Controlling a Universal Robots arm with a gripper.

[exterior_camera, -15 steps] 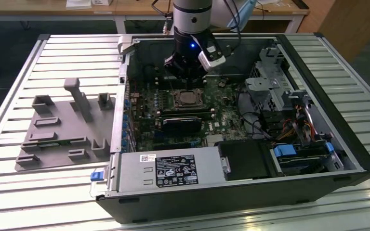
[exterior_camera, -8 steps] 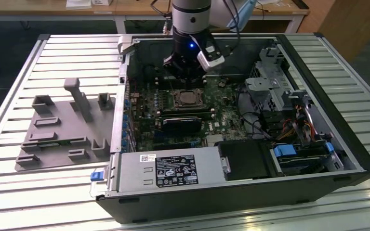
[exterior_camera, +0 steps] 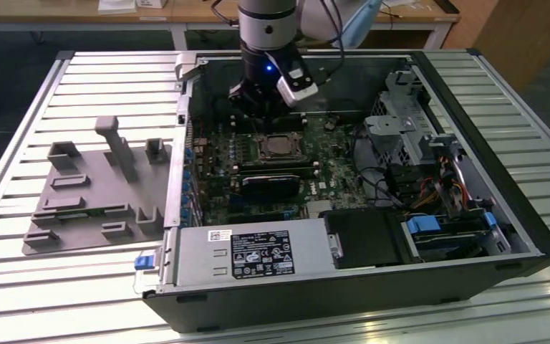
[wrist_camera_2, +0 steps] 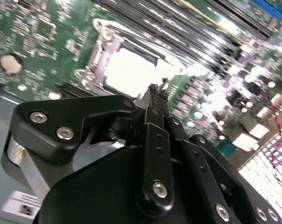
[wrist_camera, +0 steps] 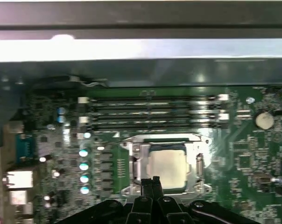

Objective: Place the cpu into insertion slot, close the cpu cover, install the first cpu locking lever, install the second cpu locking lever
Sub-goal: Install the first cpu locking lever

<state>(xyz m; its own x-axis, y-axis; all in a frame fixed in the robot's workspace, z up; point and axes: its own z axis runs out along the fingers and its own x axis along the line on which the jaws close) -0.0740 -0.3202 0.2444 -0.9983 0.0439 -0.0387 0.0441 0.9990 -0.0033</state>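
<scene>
Far off to the exterior view's left of the insertion slot (wrist_camera: 144, 173), a grey holding fixture (exterior_camera: 94, 193) lies on the slatted table (exterior_camera: 26, 86). It looks like a parking tray for parts, kept outside the computer case (exterior_camera: 351, 294) so the arm has room.

The cpu (wrist_camera: 167, 165) lies flat in the slot. The cpu cover (wrist_camera: 136, 158) looks folded down over it, its silver frame ringing the chip, so seating and closing appear done. I cannot tell how the locking levers stand.

The gripper (wrist_camera: 152, 181) hangs at the slot's edge, clenched, its thin fingertips (wrist_camera_2: 153, 89) pressed together with nothing between them. A narrow closed tip suits pushing or hooking a thin lever, I judge. Whether it touches the frame I cannot tell.

To the exterior view's right of the slot stands the drive cage (exterior_camera: 399, 122).

The exterior view gives the arm's upright stance over the slot. The first wrist view shows the chip square in the cover's window, with memory slots (wrist_camera: 150, 112) beyond. The second wrist view shows the empty tips.
</scene>
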